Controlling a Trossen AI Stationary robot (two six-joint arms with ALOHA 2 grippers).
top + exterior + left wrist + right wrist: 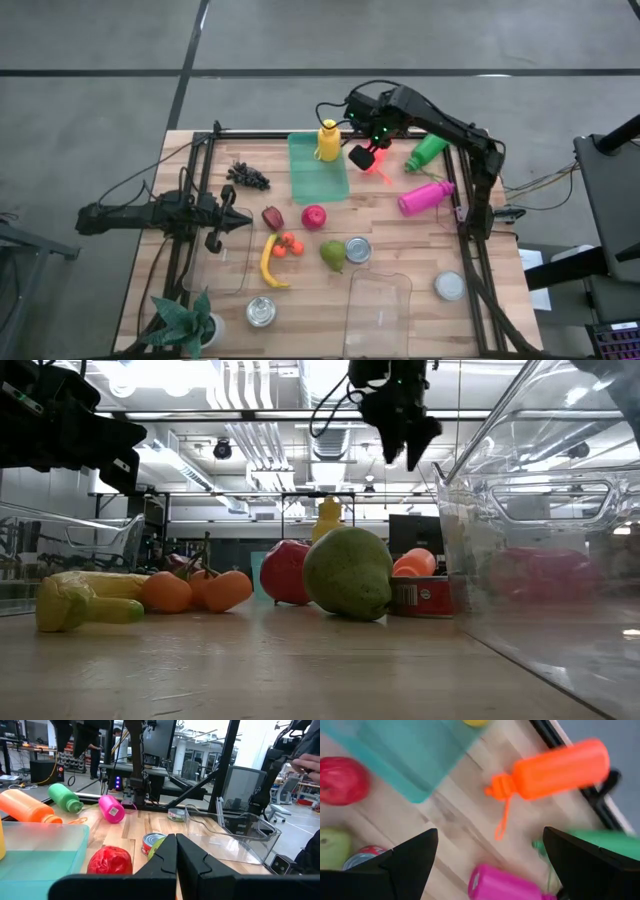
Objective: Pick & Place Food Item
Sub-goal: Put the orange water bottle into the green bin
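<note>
Food lies mid-table in the high view: dark grapes [248, 177], a dark red fruit [272, 217], a red apple [314, 217], tomatoes [288, 244], a banana [268, 262] and a green pear [332, 255]. My right gripper [365, 157] hangs open in the air at the far side. Below it, its wrist view shows an orange bottle [555, 767]. The low view has this gripper [405, 440] high above the pear [348, 572]. My left gripper [236, 219] is shut and touches nothing, hovering at the left over a clear container [222, 255]; its closed fingers [176, 851] point toward the apple [111, 861].
A teal tray [318, 167] holds a yellow bottle [328, 140]. A green bottle [427, 152] and a pink bottle [425, 197] lie far right. A can [357, 249], a second clear container [378, 305], two more round cans [261, 311] [449, 286] and a plant [190, 320] sit nearer.
</note>
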